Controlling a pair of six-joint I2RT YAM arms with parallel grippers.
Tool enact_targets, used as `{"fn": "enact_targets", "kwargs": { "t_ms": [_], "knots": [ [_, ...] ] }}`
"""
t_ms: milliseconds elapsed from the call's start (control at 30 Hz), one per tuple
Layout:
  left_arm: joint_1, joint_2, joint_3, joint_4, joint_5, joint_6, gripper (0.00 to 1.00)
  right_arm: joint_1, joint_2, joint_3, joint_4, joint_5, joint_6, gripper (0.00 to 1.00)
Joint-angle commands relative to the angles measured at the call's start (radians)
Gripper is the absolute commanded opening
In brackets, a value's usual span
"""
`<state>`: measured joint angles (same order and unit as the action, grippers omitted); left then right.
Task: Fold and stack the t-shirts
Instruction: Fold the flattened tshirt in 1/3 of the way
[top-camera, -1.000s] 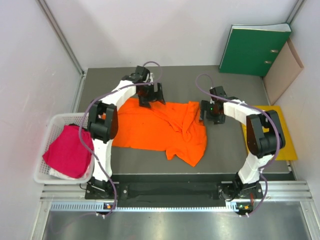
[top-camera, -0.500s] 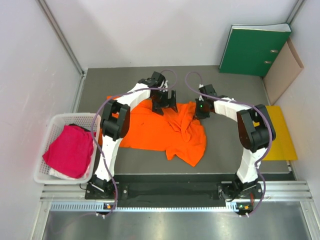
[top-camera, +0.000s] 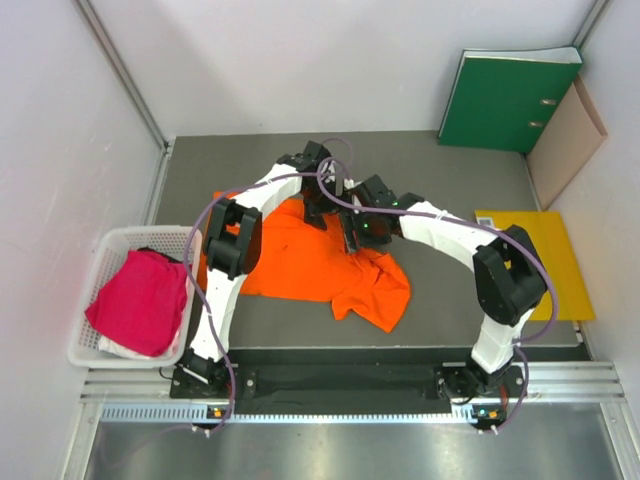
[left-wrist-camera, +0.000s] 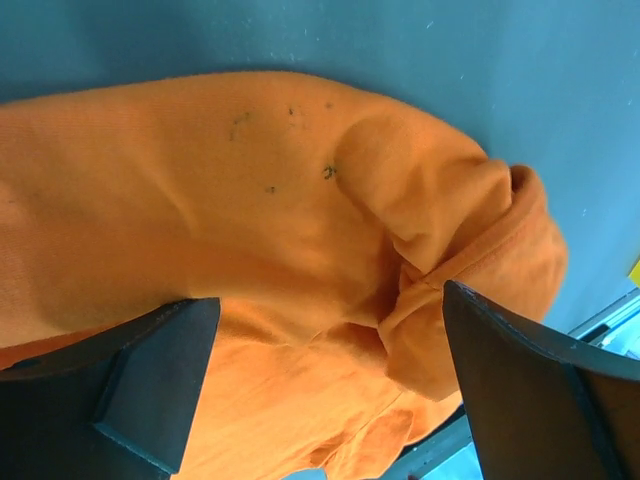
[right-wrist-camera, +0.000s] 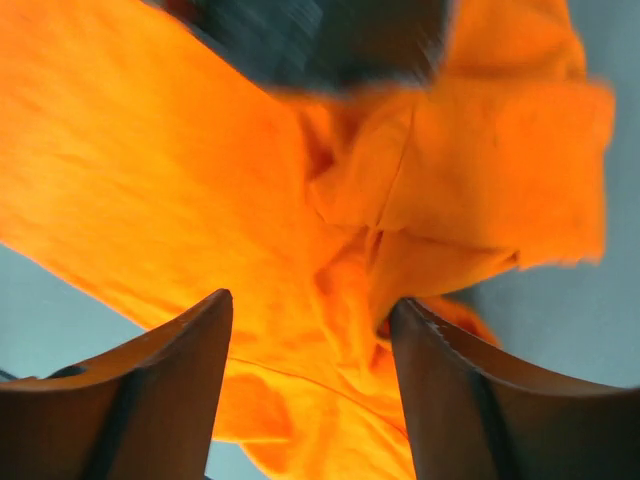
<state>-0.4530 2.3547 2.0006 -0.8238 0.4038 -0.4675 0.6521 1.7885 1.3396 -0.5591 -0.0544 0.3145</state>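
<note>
**both grippers are meeting over the crumpled orange shirt**

the left gripper is hanging with its fingers spread wide and nothing between them, just above orange cloth. in its wrist view a thick rolled hem or sleeve end is bunching at about 3 o'clock.

the right gripper is also standing apart and empty. it is poised low over a knot of folds, and its view is blurring too much to say whether the tips are touching the fabric.

seen from above, the two grippers are sitting close together at the far edge of the orange t-shirt, the right one toward 4 o'clock of the left.

the shirt is lying near the middle of the table. its left half is lying fairly flat, while its right side is heaping into wrinkles toward 5 o'clock.

the magenta t-shirt is resting unfolded in the white basket at 9 o'clock. a yellow envelope is lying at 3 o'clock and a green binder is leaning at 1 o'clock.

judging from this, the work is sitting at its opening stage: spreading the first shirt, with no fold made. the next move is likely calling for each gripper to pinch a single layer at the far edge, then draw apart so the bunched side is flattening.
</note>
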Motion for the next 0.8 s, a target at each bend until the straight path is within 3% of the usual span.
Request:
{"fn": "enact_targets", "kwargs": {
  "t_ms": [0,267,500,767],
  "knots": [
    [0.004,0.057,-0.009,-0.026,-0.049,0.02,0.99,-0.049,-0.093,-0.068,0.005,0.047,0.001,0.65],
    [0.004,0.066,-0.011,-0.032,-0.056,0.027,0.99,-0.209,-0.095,-0.114,0.065,0.061,0.029,0.61],
    [0.004,0.072,0.006,-0.049,-0.086,0.047,0.99,-0.232,-0.023,-0.112,0.152,-0.059,0.087,0.61],
    [0.005,0.066,0.0,-0.07,-0.103,0.063,0.99,-0.35,0.022,-0.151,0.34,-0.321,0.231,0.6]
  ]
}}
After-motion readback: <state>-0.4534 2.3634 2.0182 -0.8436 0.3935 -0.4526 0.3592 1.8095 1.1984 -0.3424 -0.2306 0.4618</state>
